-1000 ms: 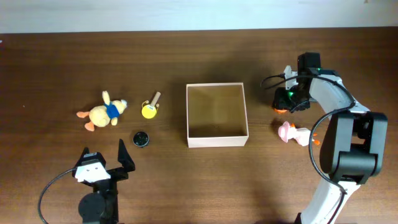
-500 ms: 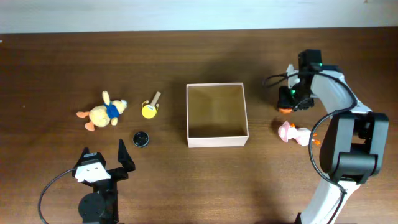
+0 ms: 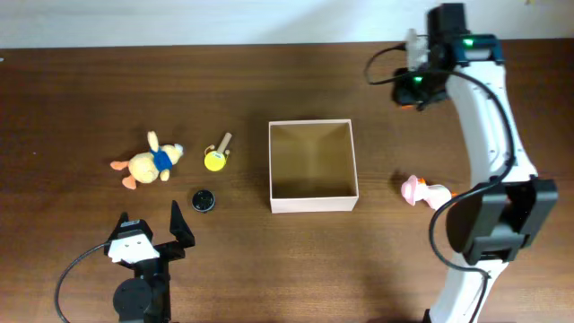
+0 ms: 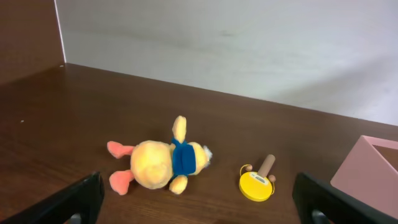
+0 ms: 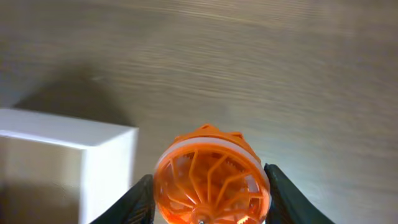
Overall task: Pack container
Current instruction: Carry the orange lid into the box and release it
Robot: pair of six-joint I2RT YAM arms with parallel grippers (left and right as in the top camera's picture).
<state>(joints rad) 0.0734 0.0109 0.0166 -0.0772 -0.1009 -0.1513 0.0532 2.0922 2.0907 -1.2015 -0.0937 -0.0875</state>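
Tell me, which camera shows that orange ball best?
The right wrist view: the orange ball fills the foreground, ribs visible, held in the right end effector. Overhead shows only an orange speck at that end effector; the left wrist view misses it entirely.

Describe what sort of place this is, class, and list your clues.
Probably a robotics lab bench: a robot arm over a wooden table, a plain white wall behind, and a plush duck and cardboard container laid out.
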